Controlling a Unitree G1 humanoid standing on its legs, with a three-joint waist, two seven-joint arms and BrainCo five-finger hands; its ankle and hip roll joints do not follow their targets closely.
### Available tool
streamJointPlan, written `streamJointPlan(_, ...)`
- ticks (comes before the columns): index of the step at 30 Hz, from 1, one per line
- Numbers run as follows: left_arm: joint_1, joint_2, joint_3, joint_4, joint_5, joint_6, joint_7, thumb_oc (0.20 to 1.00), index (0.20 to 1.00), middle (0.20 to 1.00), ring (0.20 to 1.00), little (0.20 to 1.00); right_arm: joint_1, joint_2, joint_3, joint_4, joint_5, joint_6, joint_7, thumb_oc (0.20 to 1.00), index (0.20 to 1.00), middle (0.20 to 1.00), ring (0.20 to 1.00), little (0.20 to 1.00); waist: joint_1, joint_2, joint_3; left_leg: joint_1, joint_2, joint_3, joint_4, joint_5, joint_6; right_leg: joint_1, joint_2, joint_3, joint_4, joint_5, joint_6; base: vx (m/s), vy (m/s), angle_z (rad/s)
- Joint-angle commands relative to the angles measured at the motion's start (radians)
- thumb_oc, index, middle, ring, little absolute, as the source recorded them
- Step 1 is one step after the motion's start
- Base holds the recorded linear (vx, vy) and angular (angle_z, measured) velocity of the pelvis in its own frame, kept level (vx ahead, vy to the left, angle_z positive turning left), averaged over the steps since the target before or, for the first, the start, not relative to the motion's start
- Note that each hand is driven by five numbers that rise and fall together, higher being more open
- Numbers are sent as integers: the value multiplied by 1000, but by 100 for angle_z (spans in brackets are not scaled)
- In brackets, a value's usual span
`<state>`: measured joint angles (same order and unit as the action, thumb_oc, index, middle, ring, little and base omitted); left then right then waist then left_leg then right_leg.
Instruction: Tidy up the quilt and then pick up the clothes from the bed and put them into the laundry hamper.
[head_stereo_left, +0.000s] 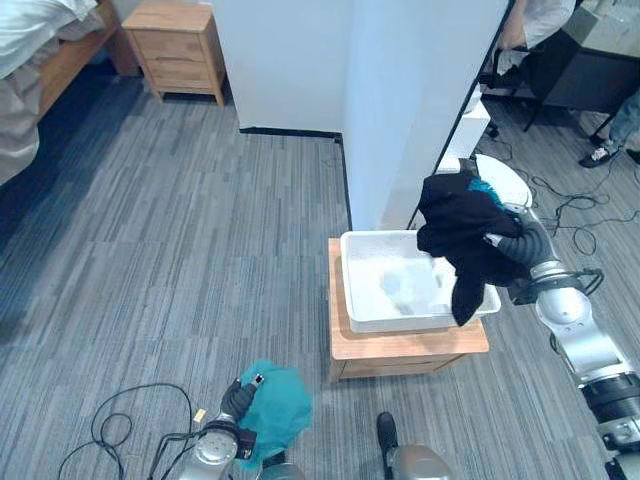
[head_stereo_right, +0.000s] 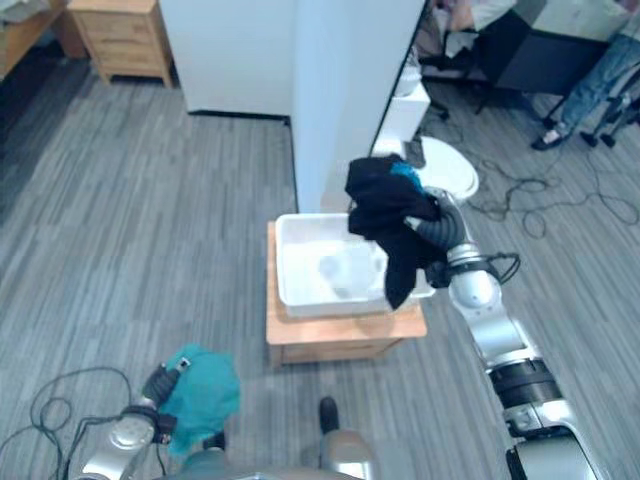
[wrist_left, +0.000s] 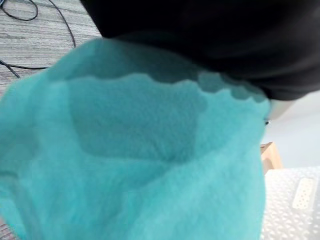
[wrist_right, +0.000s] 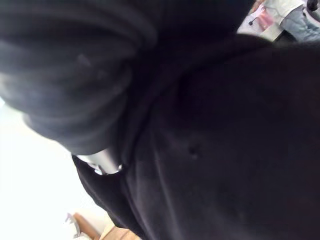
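The right hand (head_stereo_left: 508, 247) carries a black garment (head_stereo_left: 462, 232) over the white hamper (head_stereo_left: 392, 284), its grip seemingly buried in cloth.

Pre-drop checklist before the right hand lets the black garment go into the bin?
1. Black garment over the white bin: partly, it hangs across the bin's right rim. Not ok.
2. Right hand grip on it: fingers buried in cloth. Cannot tell.
3. Bin seated on the wooden stand: ok.
4. Bin has room: ok, looks empty.
5. Left hand with the teal garment low, away from the bin: ok.
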<state>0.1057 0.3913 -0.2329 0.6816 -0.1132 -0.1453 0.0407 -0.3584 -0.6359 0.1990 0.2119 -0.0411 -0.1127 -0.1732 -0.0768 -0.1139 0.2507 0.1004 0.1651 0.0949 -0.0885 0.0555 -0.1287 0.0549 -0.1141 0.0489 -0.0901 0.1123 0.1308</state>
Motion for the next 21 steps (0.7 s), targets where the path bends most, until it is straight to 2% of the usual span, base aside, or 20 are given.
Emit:
streamJointPlan(1,-55,21,-36,-28,-31,-50,3,200,200,200,200,200,-139,-17,34,43,-6,-39,-24,200,200,200,200,200,27,11,-56,52,-42,36,1,-134,36,-39,-71,3,3,-97,50,-4,-75,7)
streamJointPlan(3,-54,18,-47,-52,-45,-54,6,200,200,200,200,200,-183,1,84,95,-3,-32,-21,200,200,200,200,200,36,26,-48,33,-36,20,1,-122,29,-41,-64,-8,3,-107,40,-15,-132,21)
streamJointPlan(5,-62,26,-77,-99,-66,-72,2,200,200,200,200,200,-257,29,151,244,2,-19,-22,200,200,200,200,200,53,52,-33,-6,-29,-7,1,-102,19,-54,-55,-26,3,-117,28,-34,-122,25)
streamJointPlan(6,-62,26,-77,-99,-66,-72,2,200,200,200,200,200,-257,29,151,244,3,-19,-22,442,442,442,442,442,52,52,-33,-7,-29,-7,1,-102,19,-54,-55,-27,3,-117,28,-44,-59,32)
streamJointPlan(7,-71,32,-84,-122,-82,-81,5,200,200,200,200,200,-294,26,173,298,-11,-14,-31,1000,1000,1000,1000,1000,59,61,-24,-24,-26,-16,1,-93,16,-60,-52,-32,3,-118,25,-92,-64,38)
streamJointPlan(9,-106,48,-96,-197,-129,-115,21,200,200,200,200,200,-400,13,228,478,-79,5,-74,1000,1000,1000,1000,1000,74,85,-9,-68,-25,-32,1,-72,4,-82,-45,-43,3,-122,22,-98,-68,32)
streamJointPlan(10,-106,47,-95,-198,-129,-115,21,200,200,200,200,200,-404,14,230,481,-79,3,-75,1000,1000,1000,1000,1000,72,85,-10,-70,-25,-32,1,-71,3,-83,-45,-44,3,-122,22,-55,-42,18)
streamJointPlan(14,-169,82,-87,-299,-115,-148,51,200,200,200,200,200,-438,-37,308,619,-244,27,-108,1000,1000,1000,1000,1000,70,108,-2,-91,-20,-49,1,-57,-8,-90,-32,-50,3,-132,16,-35,-42,17)
streamJointPlan(17,-201,105,-88,-358,-66,-157,57,200,200,200,200,200,-349,-58,287,620,-305,38,-120,1000,1000,1000,1000,1000,56,110,-7,-72,-12,-46,1,-61,-8,-68,-24,-43,3,-141,11,5,-30,5)
streamJointPlan(19,-218,123,-77,-393,-45,-168,58,200,200,200,200,200,-226,-78,227,576,-329,37,-125,1000,1000,1000,1000,1000,37,109,-11,-55,-8,-40,1,-66,-8,-53,-21,-41,3,-142,10,12,-34,-3)
streamJointPlan(21,-234,146,-51,-473,-21,-176,53,200,200,200,200,200,-11,-85,108,478,-385,34,-141,1000,1000,1000,1000,1000,-1,104,-23,-24,-2,-24,1,-79,-8,-33,-19,-34,3,-145,9,30,-34,-9)
